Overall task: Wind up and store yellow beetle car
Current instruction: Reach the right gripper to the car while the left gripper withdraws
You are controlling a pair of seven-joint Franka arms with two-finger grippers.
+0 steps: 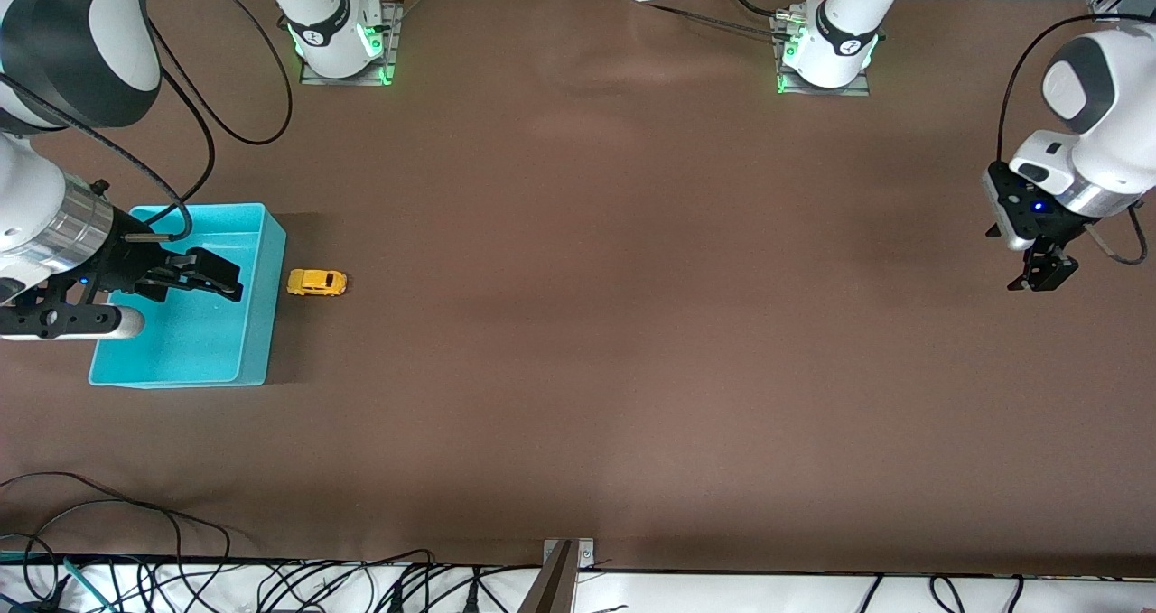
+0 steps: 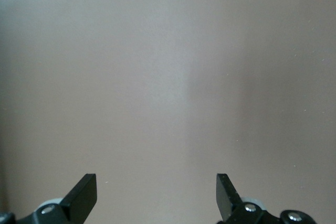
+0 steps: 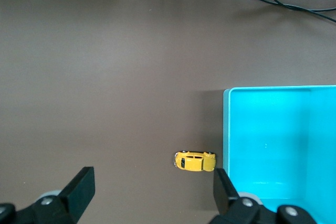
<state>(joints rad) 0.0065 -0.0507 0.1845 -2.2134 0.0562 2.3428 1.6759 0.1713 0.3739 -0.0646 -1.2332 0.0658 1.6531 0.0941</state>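
The yellow beetle car (image 1: 317, 283) stands on the brown table right beside the wall of a turquoise bin (image 1: 269, 324), at the right arm's end of the table. It also shows in the right wrist view (image 3: 195, 161), next to the bin's wall (image 3: 226, 129). My right gripper (image 1: 217, 279) is open and empty, up in the air over the bin, a short way from the car. My left gripper (image 1: 1043, 273) is open and empty over bare table at the left arm's end, and it is moving; its wrist view shows only table between the fingertips (image 2: 86, 192).
The bin's inside (image 3: 278, 145) holds nothing that I can see. Cables (image 1: 271, 586) lie along the table edge nearest the front camera. The two arm bases (image 1: 343, 44) (image 1: 826, 53) stand at the edge farthest from it.
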